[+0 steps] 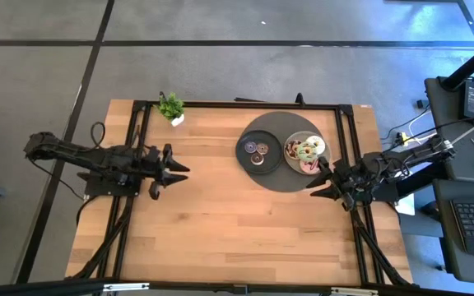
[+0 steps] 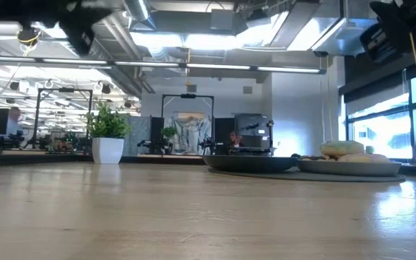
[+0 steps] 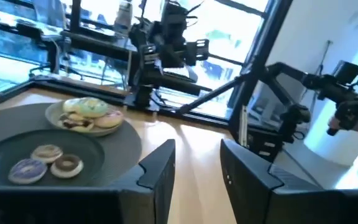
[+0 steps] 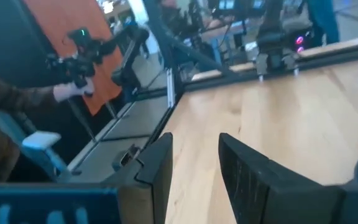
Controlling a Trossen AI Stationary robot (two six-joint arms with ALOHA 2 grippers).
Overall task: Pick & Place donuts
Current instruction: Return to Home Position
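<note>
High view: my left claw (image 1: 174, 170) hangs at 9 o'clock over the table (image 1: 220, 238), well apart from the plates. My right claw (image 1: 318, 182) hangs at 4 o'clock of the grey plate (image 1: 290, 144), well above its rim. Iced donuts (image 1: 307, 151) pile on that plate. Three minis (image 1: 258, 152) lie near the middle of the black plate (image 1: 245, 140).

Low view: pile stands above the rim; dark claw parts show in the top corners.

Left wrist view: my fingers (image 3: 160, 168) narrowly parted, nothing held.

Right wrist view: same narrow gap, empty, bare wood ahead.

Judgement: placing looks done. For homing, the right claw is already well above the rim, so I just retract slowly toward 3 o'clock.
</note>
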